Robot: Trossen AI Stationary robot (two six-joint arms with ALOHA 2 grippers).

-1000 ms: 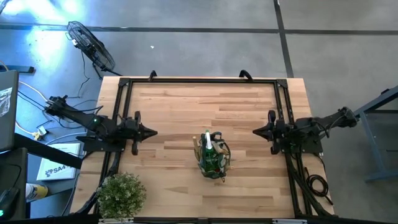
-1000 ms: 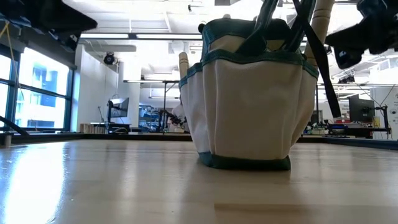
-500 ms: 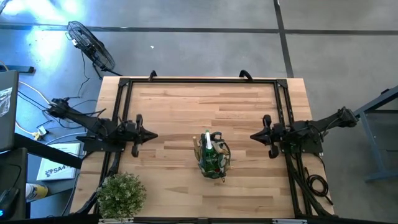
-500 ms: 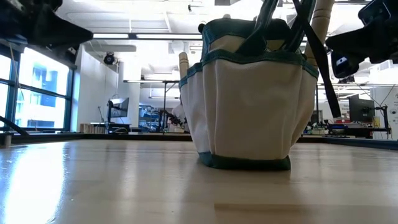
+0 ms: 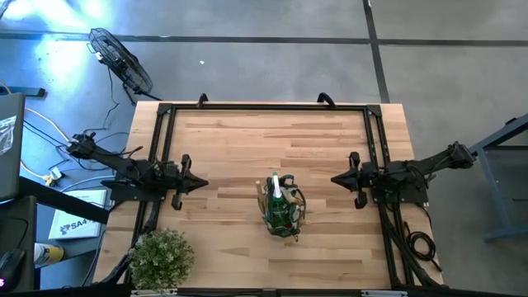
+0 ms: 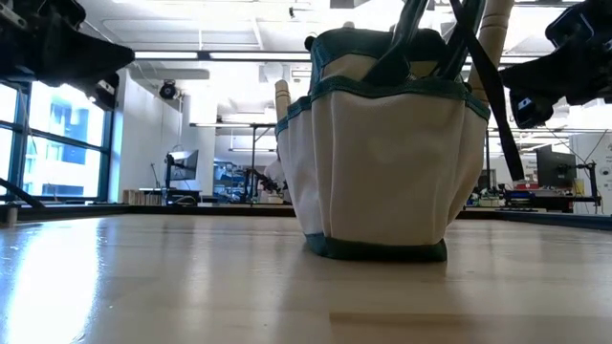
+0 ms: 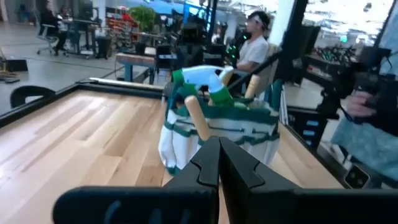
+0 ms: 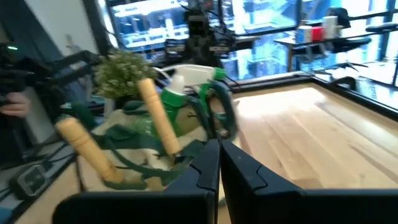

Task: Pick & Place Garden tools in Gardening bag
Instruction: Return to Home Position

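High view: the gardening bag [image 5: 282, 213] stands upright about mid-table [image 5: 247, 140], a little toward the near edge, with tools poking out of its top. I see none lying loose on the wood. The left gripper [image 5: 200, 182] sits at the left and the right gripper [image 5: 334, 178] at the right. Both point inward at the bag and are well apart from it, each arm reaching low and roughly level from its own side. A bushy plant [image 5: 161, 256] sits at the near left corner. For homing, the sound way, I judge, is to draw each arm straight back outward along its own line. No sweep across the middle, so nothing catches the bag's loop handles or the plant.

Low view: the bag fills the middle, base flat on the table, tool handles rising above its rim. Dark arm parts hang at both upper corners, clear of the bag. Which arm is which I cannot tell here.

Left wrist view: the two fingers [image 7: 205, 168] are pressed together at the tips with nothing between them, aimed at the bag. Wooden trowel handles [image 7: 198, 121] and a green-and-white piece [image 7: 199, 76] stand in it. A person [image 7: 252, 50] sits in the room beyond.

Right wrist view: this arm's fingers [image 8: 205, 168] are likewise closed on nothing, aimed at the bag, with the plant behind it
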